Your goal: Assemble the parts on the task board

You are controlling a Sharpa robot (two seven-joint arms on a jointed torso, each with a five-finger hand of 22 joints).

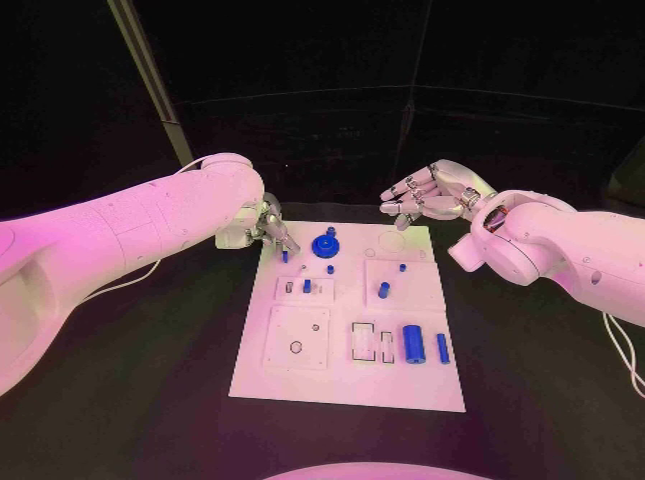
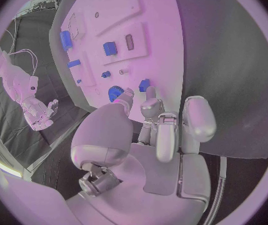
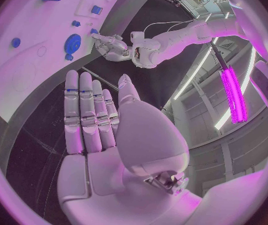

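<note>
At the centre of the black worktop (image 1: 120,420) lies the white task board (image 1: 344,385), long side running from twelve to six o'clock, with the blue parts spread over it: a round gear-like part (image 1: 325,244) near its twelve o'clock end, small pegs toward the middle, and larger blue cylinders (image 1: 413,343) at about five o'clock. A small blue peg (image 1: 285,256) stands at the board's eleven o'clock corner, and the left hand (image 1: 272,232) reaches down onto it; in the left wrist view its fingertips (image 2: 147,105) are just above that peg, still part open, not yet gripping it. The right hand (image 1: 429,195) hovers off the board's one o'clock corner, fingers extended side by side, holding nothing. Judged from here, the risk is a tilted peg: a fingertip pinch so close to the gear-like part could knock it, or the peg could jam at its hole.
</note>
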